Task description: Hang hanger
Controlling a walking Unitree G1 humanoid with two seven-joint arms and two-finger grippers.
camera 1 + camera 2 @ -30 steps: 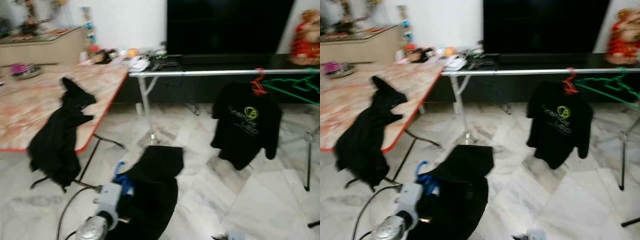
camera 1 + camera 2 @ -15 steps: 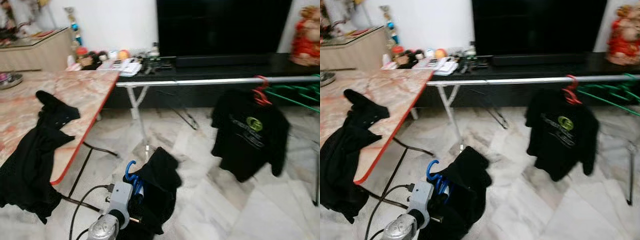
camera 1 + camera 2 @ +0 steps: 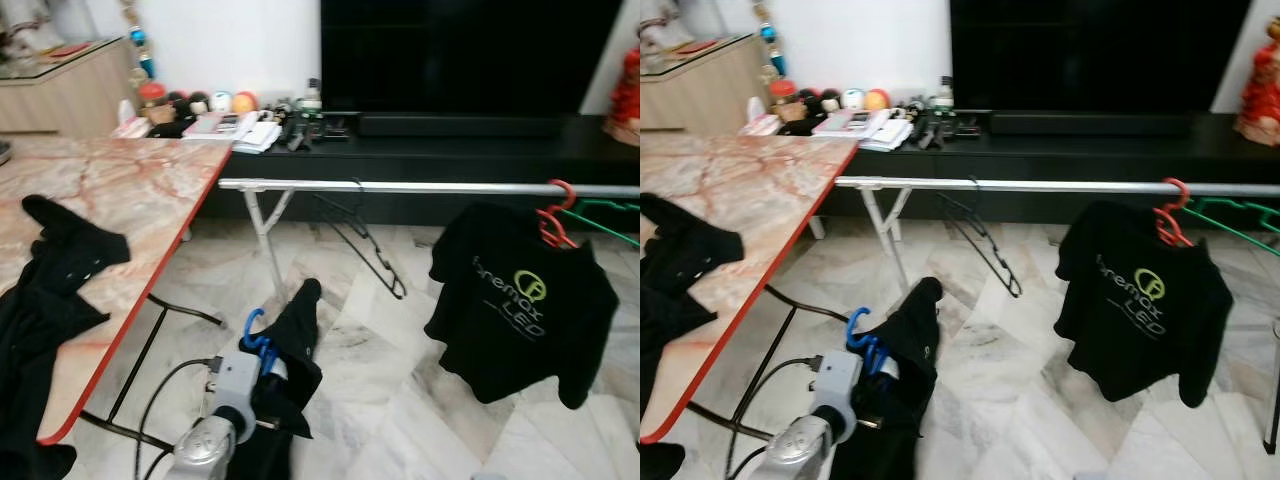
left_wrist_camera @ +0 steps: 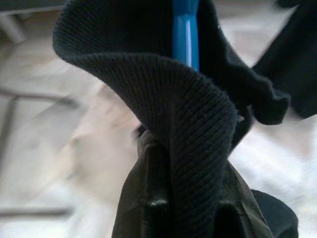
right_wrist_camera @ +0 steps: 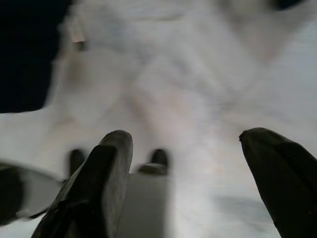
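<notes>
Risk first, judged from the layout: snagging or dropping on the way to the silver rail (image 3: 430, 187). Carried low, well short of the rail and on the near side of it, with the black garment (image 3: 290, 350) drooping from the blue hanger (image 3: 258, 335) toward the marble floor (image 3: 380, 400). Could catch on the rail's white leg (image 3: 262, 240), directly between carrier and rail, or on the empty black hanger (image 3: 365, 240) dangling from the rail just beyond that leg. Could also slide off the hanger's shoulders if tilted on the lift, being bunched rather than spread. Another hazard: crowding the black printed T-shirt (image 3: 520, 305) on its red hanger (image 3: 552, 212) farther along the rail; safer aiming for the bare stretch between the empty black hanger and the red one.

Left gripper (image 4: 185, 208) clamped on the blue hanger through folds of the garment's ribbed cloth, hook (image 3: 862, 335) poking out just past the wrist, toward the rail. Hook and rail well apart, rail higher.

Right gripper (image 5: 188, 158) spread wide, holding nothing, pointed at the floor.

Red-edged marble table (image 3: 150, 190) touching the rail's left end, another dark garment (image 3: 50, 290) draped over it.
</notes>
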